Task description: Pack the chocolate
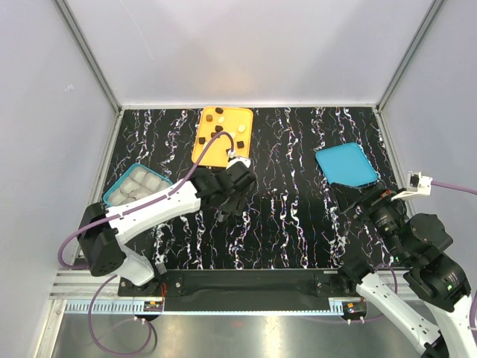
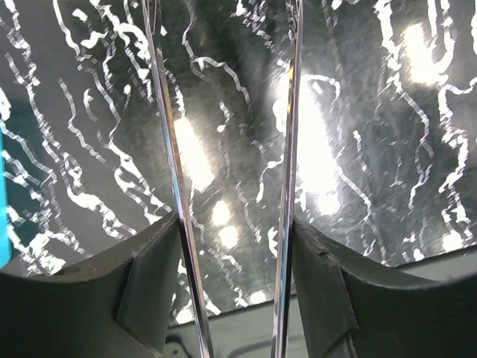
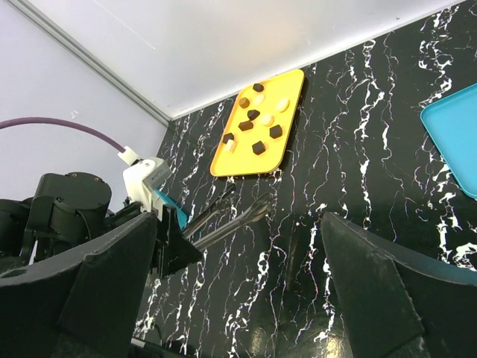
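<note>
The chocolate is several dark cubes and pale rounds lying on the orange tray, also visible as chocolate in the right wrist view. My left gripper hangs just in front of the tray, shut on metal tongs. The two tongs arms press against my fingers and their tips hold nothing above the marble table. At the right, my right gripper stands open and empty, near the teal lid.
A teal compartmented box with pale contents sits at the left, beside my left arm. The flat teal lid lies at the right. White walls close in the black marble table at the back and sides.
</note>
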Action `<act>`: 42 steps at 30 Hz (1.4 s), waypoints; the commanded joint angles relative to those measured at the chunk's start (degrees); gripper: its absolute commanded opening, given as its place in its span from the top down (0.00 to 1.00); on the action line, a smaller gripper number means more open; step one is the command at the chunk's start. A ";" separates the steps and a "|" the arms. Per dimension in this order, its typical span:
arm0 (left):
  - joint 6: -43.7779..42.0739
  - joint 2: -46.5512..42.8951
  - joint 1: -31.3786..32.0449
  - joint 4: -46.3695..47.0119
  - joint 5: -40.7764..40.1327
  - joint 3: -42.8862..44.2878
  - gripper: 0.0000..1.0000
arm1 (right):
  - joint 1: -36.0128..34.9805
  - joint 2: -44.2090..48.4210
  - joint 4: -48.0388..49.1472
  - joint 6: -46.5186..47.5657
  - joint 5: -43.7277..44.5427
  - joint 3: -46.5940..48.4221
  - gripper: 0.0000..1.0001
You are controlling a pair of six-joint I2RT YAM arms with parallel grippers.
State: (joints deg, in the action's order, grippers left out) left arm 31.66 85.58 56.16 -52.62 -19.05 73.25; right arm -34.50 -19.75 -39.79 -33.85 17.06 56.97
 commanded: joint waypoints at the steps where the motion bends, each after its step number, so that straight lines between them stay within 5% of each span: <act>1: -1.25 -2.43 -0.26 -3.54 -1.52 1.89 0.40 | -0.22 0.59 0.15 -0.78 1.04 0.86 0.01; 13: -0.99 -2.09 -1.58 -3.28 0.77 0.76 0.41 | -0.21 1.47 -0.46 -0.70 1.40 0.77 0.01; 30: 7.89 1.95 -1.49 17.02 3.93 -25.26 0.39 | -0.04 1.56 0.15 -0.70 0.87 -0.81 0.01; 42: 8.33 6.00 -1.41 18.70 2.17 -26.06 0.18 | -0.13 1.03 1.21 -0.69 1.05 -2.30 0.01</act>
State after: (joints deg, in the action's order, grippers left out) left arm 39.29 88.60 54.63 -35.59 -15.49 48.29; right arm -34.50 -18.00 -40.56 -34.37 17.06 54.96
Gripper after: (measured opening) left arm 0.790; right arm 0.986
